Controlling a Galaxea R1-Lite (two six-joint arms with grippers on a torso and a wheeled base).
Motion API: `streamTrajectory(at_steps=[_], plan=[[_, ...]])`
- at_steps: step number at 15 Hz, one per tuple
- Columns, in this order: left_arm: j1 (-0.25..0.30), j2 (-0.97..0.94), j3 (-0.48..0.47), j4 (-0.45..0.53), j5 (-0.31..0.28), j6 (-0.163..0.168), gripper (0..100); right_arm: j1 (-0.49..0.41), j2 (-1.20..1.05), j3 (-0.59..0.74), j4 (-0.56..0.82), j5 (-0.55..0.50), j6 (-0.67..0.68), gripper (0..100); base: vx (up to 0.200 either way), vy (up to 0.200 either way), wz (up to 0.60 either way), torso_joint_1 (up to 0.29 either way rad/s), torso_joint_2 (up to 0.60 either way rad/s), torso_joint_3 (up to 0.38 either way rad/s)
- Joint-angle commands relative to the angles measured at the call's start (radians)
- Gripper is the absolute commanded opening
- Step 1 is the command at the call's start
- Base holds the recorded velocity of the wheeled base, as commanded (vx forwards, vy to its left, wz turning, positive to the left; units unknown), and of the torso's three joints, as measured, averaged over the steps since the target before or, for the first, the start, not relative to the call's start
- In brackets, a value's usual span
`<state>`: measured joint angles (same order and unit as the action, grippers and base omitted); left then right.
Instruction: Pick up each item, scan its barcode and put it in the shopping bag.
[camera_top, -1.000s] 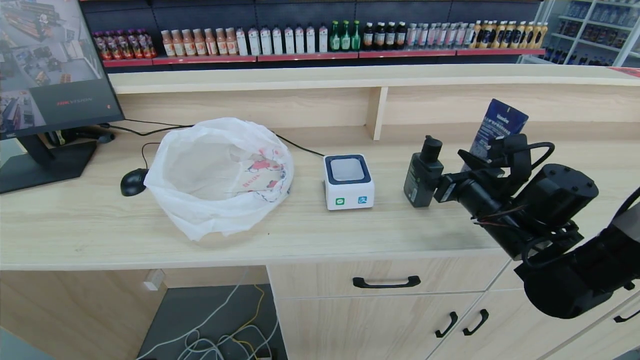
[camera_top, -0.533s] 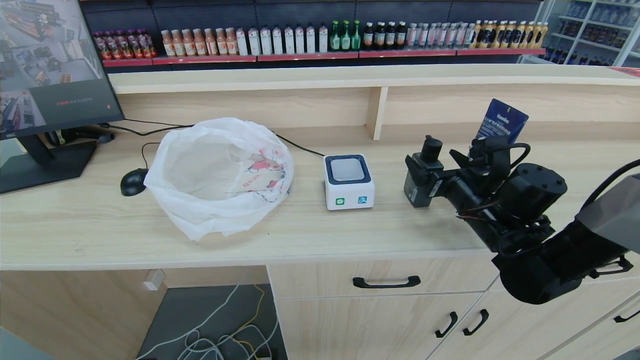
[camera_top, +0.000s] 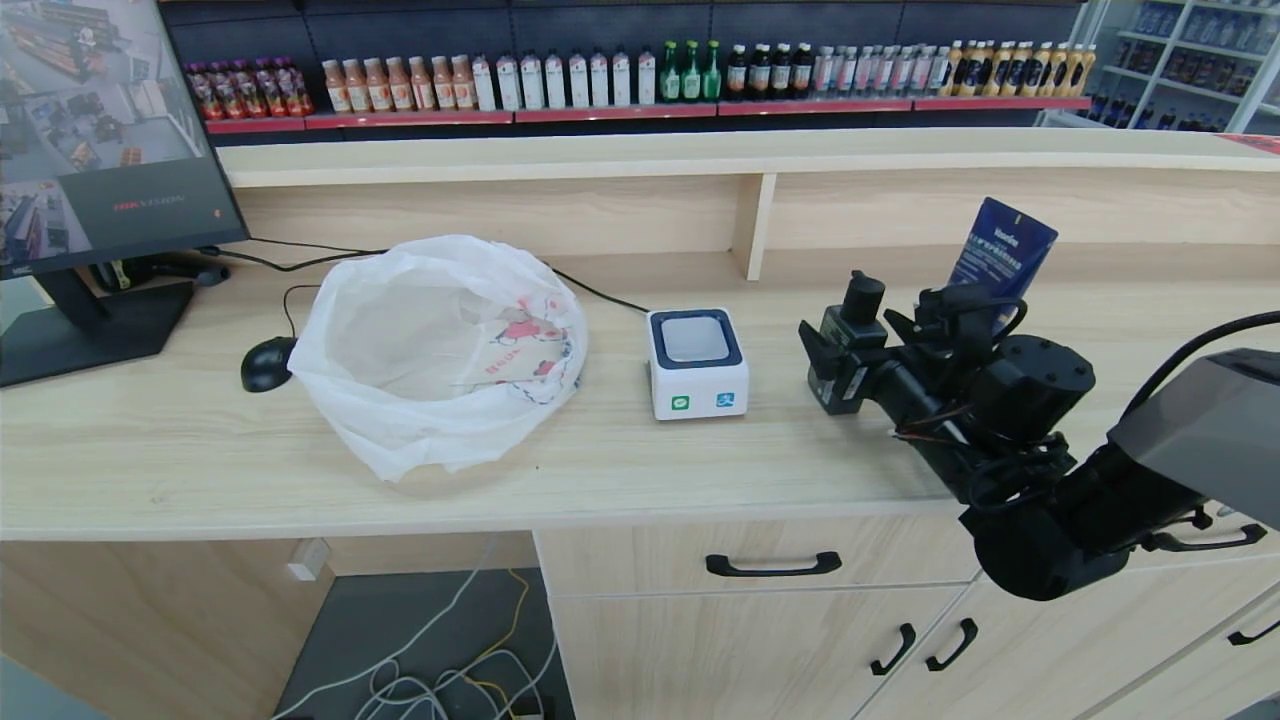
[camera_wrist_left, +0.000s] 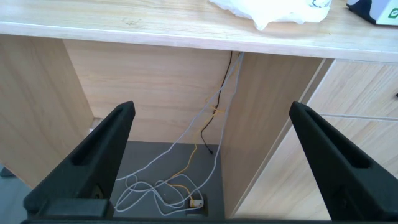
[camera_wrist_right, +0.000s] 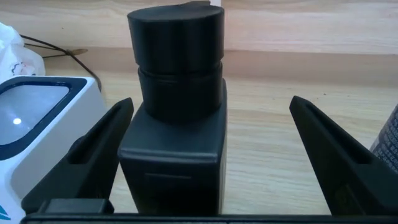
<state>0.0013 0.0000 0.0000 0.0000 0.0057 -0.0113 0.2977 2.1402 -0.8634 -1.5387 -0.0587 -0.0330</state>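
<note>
The right gripper is spread around the dark bottle, right of the scanner. The left gripper is also spread.

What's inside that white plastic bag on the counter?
The bag stands open, and I see only its own white lining, with red print showing through. No goods show inside. Its crumpled near wall covers the bottom at the front.

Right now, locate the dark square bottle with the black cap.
The dark square bottle stands upright on the wooden counter, right of the white box scanner in the head view, straddled by the open right end effector.
</note>
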Motion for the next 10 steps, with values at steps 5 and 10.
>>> streamTrajectory(at_steps=[5, 10], plan=[[0.000, 0.000, 0.000, 0.000, 0.000, 0.001, 100, -0.003, 0.020, -0.005, 0.000, 0.000, 0.002, 100, 0.000, 0.000, 0.00, 0.000, 0.00, 0.000], [0.000, 0.000, 0.000, 0.000, 0.000, 0.001, 100, -0.018, 0.029, -0.006, -0.001, 0.002, 0.002, 100, 0.000, 0.000, 0.00, 0.000, 0.00, 0.000]])
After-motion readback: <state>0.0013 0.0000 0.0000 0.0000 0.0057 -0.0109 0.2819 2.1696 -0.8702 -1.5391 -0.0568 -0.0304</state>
